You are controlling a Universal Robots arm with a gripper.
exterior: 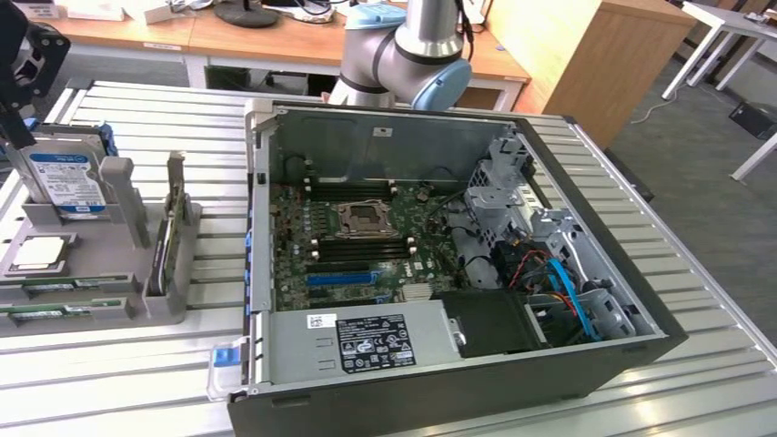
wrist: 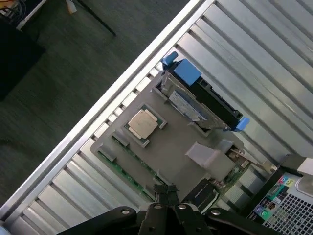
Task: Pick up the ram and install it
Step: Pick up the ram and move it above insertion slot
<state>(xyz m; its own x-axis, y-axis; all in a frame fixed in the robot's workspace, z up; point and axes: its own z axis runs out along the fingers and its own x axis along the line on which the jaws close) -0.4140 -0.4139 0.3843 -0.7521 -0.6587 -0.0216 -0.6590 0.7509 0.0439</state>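
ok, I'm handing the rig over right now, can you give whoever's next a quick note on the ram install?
Gripper: shut, empty, above the grey fixture.
Ram: lying in the fixture along its edge, near the CPU; not picked up.
PC case: open, to the exterior view's right of the fixture, motherboard exposed.
Done: nothing visible yet.
Left: pick up the ram and install it in the case.
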